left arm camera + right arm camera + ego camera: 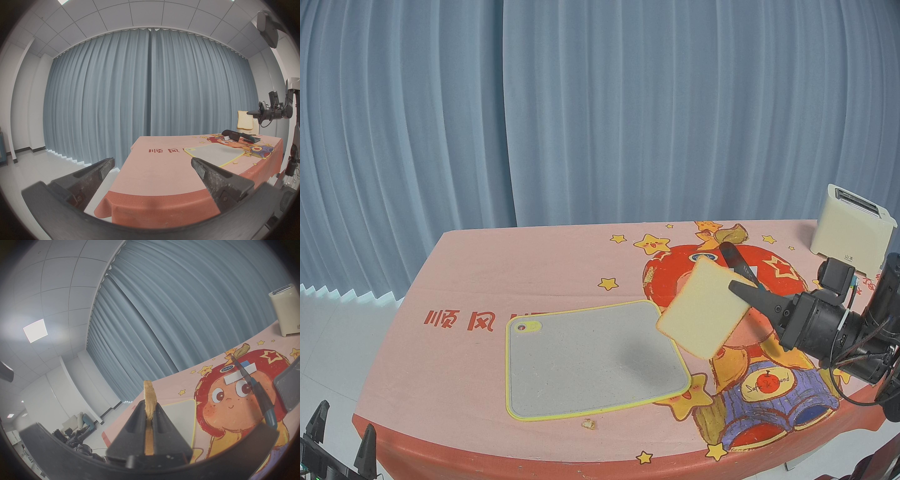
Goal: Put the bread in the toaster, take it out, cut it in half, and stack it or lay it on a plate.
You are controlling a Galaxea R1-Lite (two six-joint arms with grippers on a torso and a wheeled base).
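Bread (705, 309) hangs in the air, clamped in the right gripper (737, 289), above the right edge of the cutting board (594, 359). The toaster (851, 229) stands well apart at the far right corner of the table (487, 269). The left gripper (152, 161), jaws apart, is off the table's near left corner.

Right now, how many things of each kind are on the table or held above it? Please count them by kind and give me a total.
bread slice: 1, held in the right tool
toaster: 1
cutting board: 1
knife: 1
crumb: 1
dark grey tray: 1
white block: 1
Total: 7
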